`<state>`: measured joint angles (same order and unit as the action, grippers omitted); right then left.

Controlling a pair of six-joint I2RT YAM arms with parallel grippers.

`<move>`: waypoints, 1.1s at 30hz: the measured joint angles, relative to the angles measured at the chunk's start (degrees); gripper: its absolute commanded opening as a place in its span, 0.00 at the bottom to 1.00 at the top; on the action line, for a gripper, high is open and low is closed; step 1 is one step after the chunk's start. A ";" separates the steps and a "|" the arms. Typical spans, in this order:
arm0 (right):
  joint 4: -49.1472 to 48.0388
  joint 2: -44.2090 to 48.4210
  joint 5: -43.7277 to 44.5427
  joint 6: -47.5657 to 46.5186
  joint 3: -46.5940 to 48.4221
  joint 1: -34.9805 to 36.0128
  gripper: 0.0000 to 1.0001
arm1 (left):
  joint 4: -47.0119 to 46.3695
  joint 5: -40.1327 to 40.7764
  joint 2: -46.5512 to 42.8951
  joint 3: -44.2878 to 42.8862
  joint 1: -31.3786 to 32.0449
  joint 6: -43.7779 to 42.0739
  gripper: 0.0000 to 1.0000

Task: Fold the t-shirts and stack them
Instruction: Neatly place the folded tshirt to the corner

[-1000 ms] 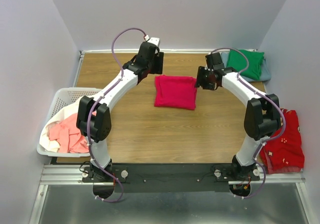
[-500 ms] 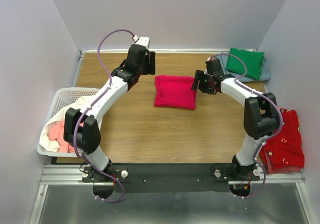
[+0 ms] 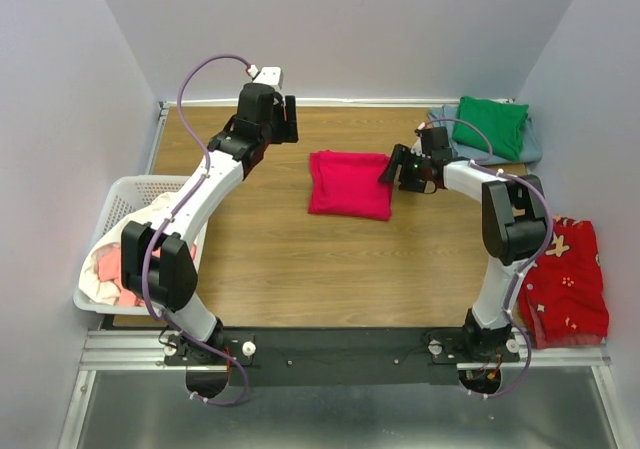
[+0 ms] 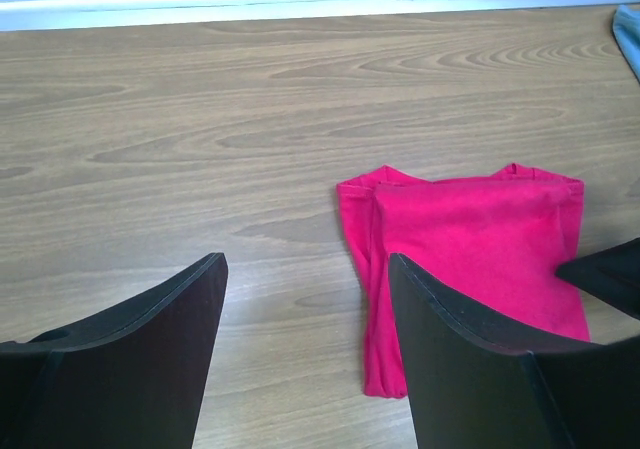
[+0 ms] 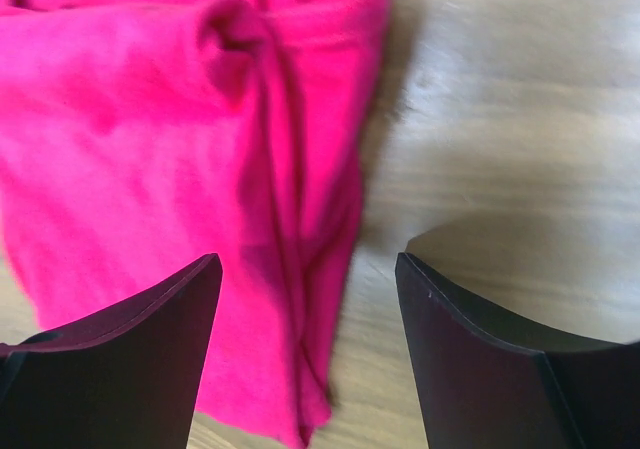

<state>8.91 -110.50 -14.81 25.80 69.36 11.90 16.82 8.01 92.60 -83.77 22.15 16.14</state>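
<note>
While lowered over the last second to the right edge of the folded crimson-pink cloth t-shirt (image 3: pixel 349 184), holds nothing as yet in the right gripper (image 3: pixel 392 172): jaws wide apart, one over the shirt's bunched edge, the other over the bare wooden table (image 3: pixel 300 259). Shows the left gripper (image 3: pixel 283 119) drawn back toward the far-left corner, well apart from the shirt, equally wide open and empty. Leaves the crimson shirt flat at mid-table, unmoved across that second, its folding apparently finished.

Suggests a switch from folding to stacking: probably a pinch at that right edge, then a carry to the green folded t-shirt (image 3: pixel 490 126) resting on the grey-blue t-shirt (image 3: pixel 533 149) at the far-right corner. Calls for a low, deep bite so that all layers lift together. Leaves a salmon-pink t-shirt (image 3: pixel 108 264) and a white t-shirt (image 3: pixel 93 287) heaped in the white plastic lattice basket (image 3: pixel 125 184) at the left.
</note>
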 measured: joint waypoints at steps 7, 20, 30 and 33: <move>-8.02 -3.58 -9.57 1.66 -0.13 -0.76 0.63 | 0.02 -1.46 -0.02 0.00 -1.73 0.39 0.75; -13.35 -8.68 -18.71 3.76 -0.35 -1.14 0.01 | 0.07 -2.69 -0.02 0.00 -2.95 0.96 0.75; 1.55 -4.72 -6.38 -0.15 6.78 -0.50 0.01 | 0.52 -2.73 0.04 -0.55 -3.04 0.92 0.75; 6.43 -3.30 -0.63 -2.47 12.76 -0.68 0.01 | 0.55 -2.80 0.09 -0.98 -3.04 0.92 0.75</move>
<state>15.33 -113.80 -15.44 23.33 82.13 11.22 17.37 5.21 92.68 -84.75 19.11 17.06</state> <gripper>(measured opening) 0.027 0.749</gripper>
